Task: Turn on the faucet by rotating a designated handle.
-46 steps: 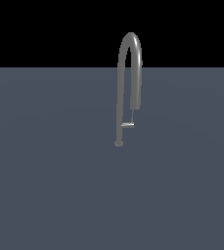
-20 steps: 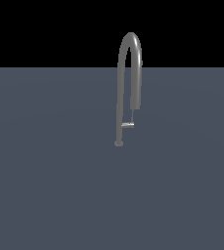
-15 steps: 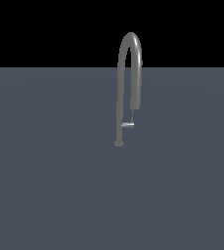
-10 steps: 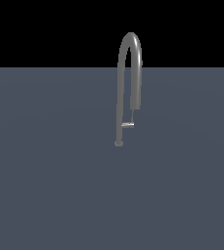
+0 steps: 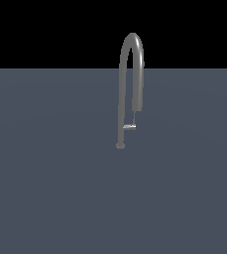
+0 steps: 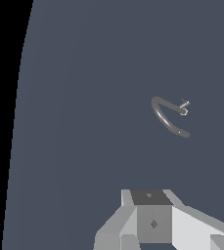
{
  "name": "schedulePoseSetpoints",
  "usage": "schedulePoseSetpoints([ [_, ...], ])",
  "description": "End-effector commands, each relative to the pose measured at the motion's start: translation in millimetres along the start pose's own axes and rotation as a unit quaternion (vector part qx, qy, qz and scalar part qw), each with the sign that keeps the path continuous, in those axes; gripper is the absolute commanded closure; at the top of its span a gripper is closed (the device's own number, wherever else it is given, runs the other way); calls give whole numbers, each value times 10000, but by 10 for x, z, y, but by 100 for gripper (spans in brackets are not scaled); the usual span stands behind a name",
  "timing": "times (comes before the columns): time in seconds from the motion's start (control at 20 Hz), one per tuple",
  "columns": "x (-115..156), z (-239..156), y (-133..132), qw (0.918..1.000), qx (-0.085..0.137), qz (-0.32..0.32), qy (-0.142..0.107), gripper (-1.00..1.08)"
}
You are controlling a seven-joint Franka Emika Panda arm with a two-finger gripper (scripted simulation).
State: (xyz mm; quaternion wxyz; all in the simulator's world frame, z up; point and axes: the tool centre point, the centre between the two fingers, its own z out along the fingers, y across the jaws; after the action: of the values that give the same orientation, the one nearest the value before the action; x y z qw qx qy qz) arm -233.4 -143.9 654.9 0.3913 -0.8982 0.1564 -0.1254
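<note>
Looking at the wrist view first, the pincer (image 6: 155,229) sits at the bottom edge, only its grey body showing, so I can't tell if the jaws are apart or together. It's well apart from the faucet (image 6: 163,118), right of centre there. On the exterior view one faucet (image 5: 131,84) stands on the bench (image 5: 45,188), upper middle, with one handle (image 5: 129,127) low beside the pipe. I'd say it's the approach step; next it needs to close in on that lever.
</note>
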Motion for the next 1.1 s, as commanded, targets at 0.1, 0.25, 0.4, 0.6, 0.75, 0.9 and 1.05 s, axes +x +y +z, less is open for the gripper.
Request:
schedulePoseSetpoints([
  [0.1,289,-68,209,9971,554,471,-242,108],
  [0.25,505,-48,373,9917,884,816,-460,108],
  [0.4,734,29,550,9835,1174,1181,-712,108],
  [0.6,1049,221,798,9680,1493,1696,-1096,108],
  [0.75,1283,436,987,9529,1674,2098,-1413,108],
  [0.9,1505,709,1176,9349,1800,2510,-1747,108],
  [1.05,1709,1040,1361,9141,1869,2928,-2092,108],
])
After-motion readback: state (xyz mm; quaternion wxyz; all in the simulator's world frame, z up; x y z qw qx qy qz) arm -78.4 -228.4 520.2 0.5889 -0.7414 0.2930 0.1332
